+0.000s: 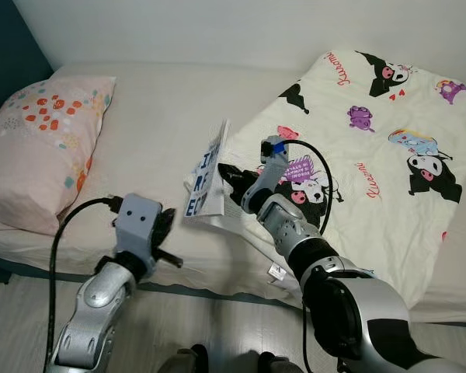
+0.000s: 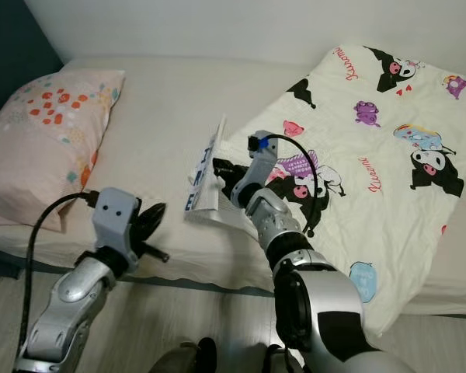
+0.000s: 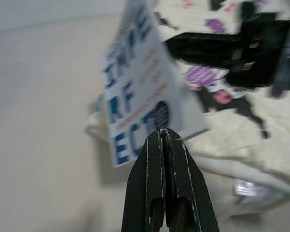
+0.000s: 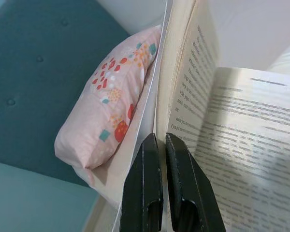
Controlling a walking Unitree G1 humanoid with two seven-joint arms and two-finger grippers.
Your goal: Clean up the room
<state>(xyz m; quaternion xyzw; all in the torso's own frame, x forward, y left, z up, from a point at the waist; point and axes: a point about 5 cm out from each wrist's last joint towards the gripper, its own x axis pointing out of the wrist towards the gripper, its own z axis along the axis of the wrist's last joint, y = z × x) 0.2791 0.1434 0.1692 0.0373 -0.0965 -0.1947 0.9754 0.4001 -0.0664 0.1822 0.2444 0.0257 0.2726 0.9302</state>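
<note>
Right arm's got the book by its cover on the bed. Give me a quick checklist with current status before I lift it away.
1. Right gripper pinched on the front cover of the book: ok.
2. Whole book secured: not ok; some pages hang open beside the fingers, only the cover and a bunch of pages are held.
3. Left gripper free to support: ok; shut and empty, short of the cover.
4. Book free of the quilt: cannot tell; its lower edge rests at the quilt's edge.
5. Pillow out of the way: ok; it lies well off to the left.
</note>
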